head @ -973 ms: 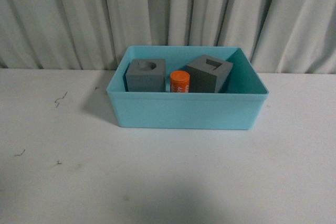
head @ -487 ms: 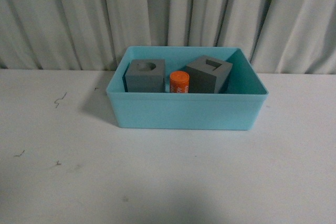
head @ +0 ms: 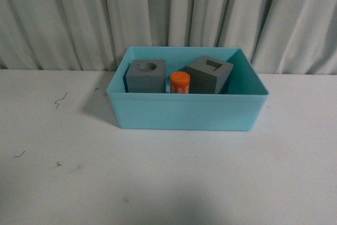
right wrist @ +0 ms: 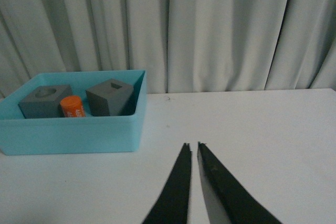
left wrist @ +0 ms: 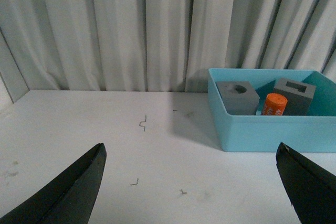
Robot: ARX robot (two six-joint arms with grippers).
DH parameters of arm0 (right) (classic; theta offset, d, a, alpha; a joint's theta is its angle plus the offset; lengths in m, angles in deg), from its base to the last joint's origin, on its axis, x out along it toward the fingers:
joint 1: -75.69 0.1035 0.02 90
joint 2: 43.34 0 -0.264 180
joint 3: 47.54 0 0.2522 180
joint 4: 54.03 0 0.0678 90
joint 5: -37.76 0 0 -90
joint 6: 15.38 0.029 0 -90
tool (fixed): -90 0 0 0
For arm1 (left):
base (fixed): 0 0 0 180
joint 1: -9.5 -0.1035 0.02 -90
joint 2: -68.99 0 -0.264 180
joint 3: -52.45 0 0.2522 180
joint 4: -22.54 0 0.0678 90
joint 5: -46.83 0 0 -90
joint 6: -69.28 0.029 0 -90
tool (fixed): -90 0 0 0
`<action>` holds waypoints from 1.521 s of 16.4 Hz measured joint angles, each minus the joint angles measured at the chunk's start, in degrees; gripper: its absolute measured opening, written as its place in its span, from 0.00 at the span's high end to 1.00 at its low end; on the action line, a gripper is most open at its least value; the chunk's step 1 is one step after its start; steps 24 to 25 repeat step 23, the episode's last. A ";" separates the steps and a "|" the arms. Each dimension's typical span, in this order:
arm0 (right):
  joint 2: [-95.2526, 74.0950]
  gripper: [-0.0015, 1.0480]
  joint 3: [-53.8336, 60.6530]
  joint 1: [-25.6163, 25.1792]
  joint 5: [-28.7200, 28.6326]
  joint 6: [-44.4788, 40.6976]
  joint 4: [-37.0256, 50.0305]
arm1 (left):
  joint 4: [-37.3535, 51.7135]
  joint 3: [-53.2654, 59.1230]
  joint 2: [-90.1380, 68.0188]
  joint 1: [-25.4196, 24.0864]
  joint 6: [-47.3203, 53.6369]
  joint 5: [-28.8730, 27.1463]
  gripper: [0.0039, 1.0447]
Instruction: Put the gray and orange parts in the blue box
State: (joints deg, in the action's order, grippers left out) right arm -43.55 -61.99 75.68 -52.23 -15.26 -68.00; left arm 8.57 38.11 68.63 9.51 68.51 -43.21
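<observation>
The blue box (head: pixel 187 111) stands on the white table near the curtain. Inside it sit a gray cube with a round recess (head: pixel 146 76), an orange cylinder (head: pixel 179 82) in the middle, and a tilted gray cube with a square recess (head: pixel 209 73). Both wrist views show the same contents: the round-recess cube (left wrist: pixel 237 97), the cylinder (left wrist: pixel 274 104), the square-recess cube (left wrist: pixel 294 95), and the box (right wrist: pixel 73 135). My left gripper (left wrist: pixel 191 153) is open over bare table, left of the box. Right of the box, my right gripper (right wrist: pixel 193 145) is shut and empty. Neither arm shows in the front view.
A pleated grey curtain (head: pixel 168 14) closes off the back of the table. Small dark scuff marks (head: pixel 61 98) dot the white tabletop (head: pixel 168 183) left of the box.
</observation>
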 joint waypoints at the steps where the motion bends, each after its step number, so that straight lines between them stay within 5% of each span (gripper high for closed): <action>1: 0.02 0.80 0.00 0.00 0.00 0.00 0.00 | 0.00 0.00 0.00 0.00 -0.02 0.00 0.06; 11: 0.02 0.05 0.00 0.00 0.00 0.02 0.00 | 0.00 0.00 0.00 0.00 -0.02 -0.02 0.06; 25: 0.02 0.06 0.00 0.00 0.00 0.02 0.00 | 0.00 0.00 0.00 0.00 0.00 0.00 0.06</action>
